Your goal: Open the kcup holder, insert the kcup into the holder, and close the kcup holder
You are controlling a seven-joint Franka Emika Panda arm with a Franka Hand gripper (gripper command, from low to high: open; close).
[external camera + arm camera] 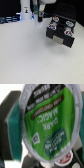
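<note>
The kcup point(46, 120) fills the wrist view, a whitish pod with its bright green printed lid facing the camera. It sits between my fingers, which show on either side of it. In the exterior view my gripper point(35, 16) hangs above the table's far side with a small green spot, the kcup point(32, 17), at its tip. The kcup holder point(59, 34) is a black box toward the exterior view's right, apart from my gripper. Round pods lie in its pulled-out drawer and a pale handle point(59, 40) shows on its front.
A tall white bottle-shaped object point(24, 12) stands just to the exterior view's left of my gripper. Dark clutter point(7, 20) lines the far left edge. The white tabletop point(30, 57) stretches toward the camera.
</note>
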